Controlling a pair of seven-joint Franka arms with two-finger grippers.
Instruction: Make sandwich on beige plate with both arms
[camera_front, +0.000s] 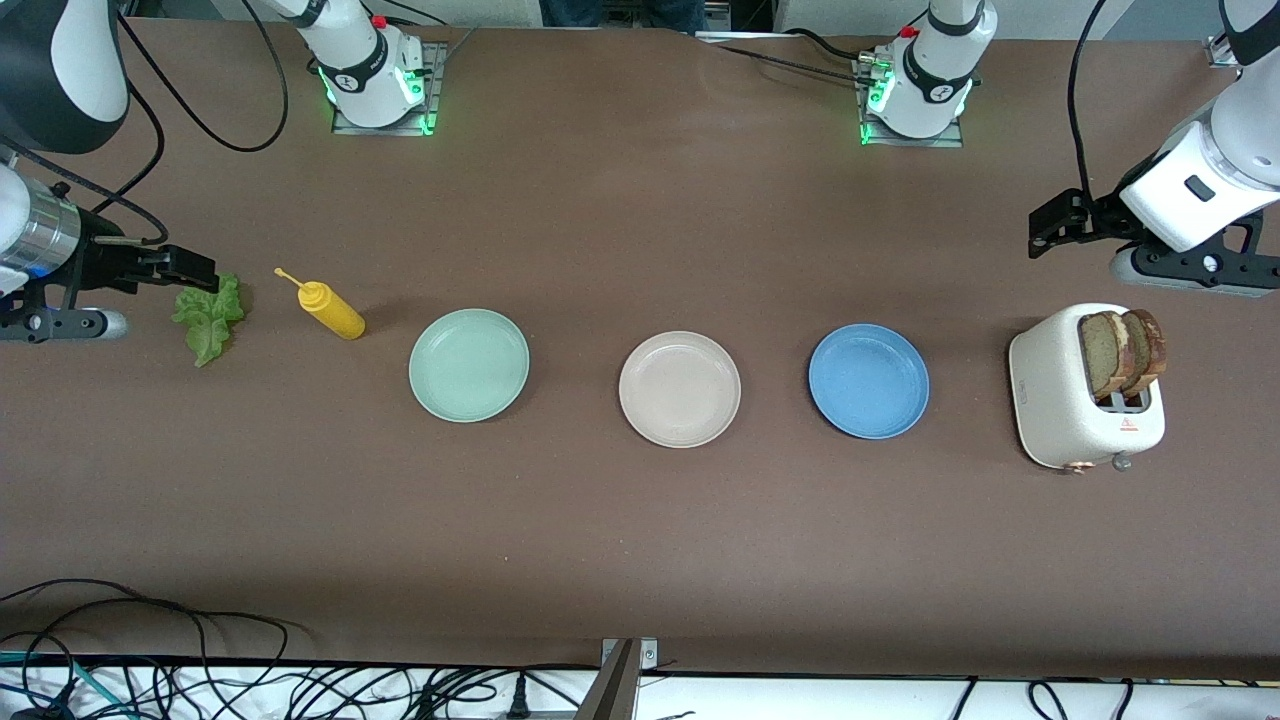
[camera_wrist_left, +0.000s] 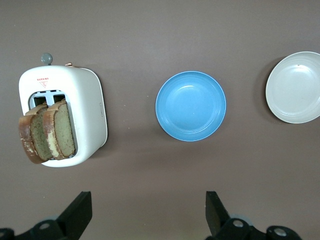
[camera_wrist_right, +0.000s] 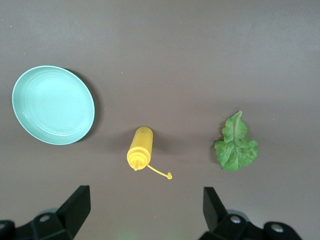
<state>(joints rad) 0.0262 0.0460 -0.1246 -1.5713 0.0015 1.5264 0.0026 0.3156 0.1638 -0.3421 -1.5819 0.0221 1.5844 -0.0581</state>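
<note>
The beige plate (camera_front: 680, 389) (camera_wrist_left: 295, 87) lies bare in the middle of the table, between two other plates. Two slices of bread (camera_front: 1122, 352) (camera_wrist_left: 47, 131) with dark crusts stand upright in the toaster's slots. A ruffled green lettuce leaf (camera_front: 209, 318) (camera_wrist_right: 235, 145) lies flat on the table at the right arm's end. My left gripper (camera_front: 1042, 232) (camera_wrist_left: 148, 205) hangs open over the bare table beside the toaster, holding nothing. Over the table just beside the lettuce, my right gripper (camera_front: 203, 270) (camera_wrist_right: 146, 202) is also open with nothing in it.
A white toaster (camera_front: 1060, 400) (camera_wrist_left: 87, 110) stands at the left arm's end. A blue plate (camera_front: 868, 381) (camera_wrist_left: 190, 105) and a mint green plate (camera_front: 469, 365) (camera_wrist_right: 53, 105) flank the beige one. A yellow squeeze bottle (camera_front: 332, 310) (camera_wrist_right: 139, 148) lies between lettuce and mint plate.
</note>
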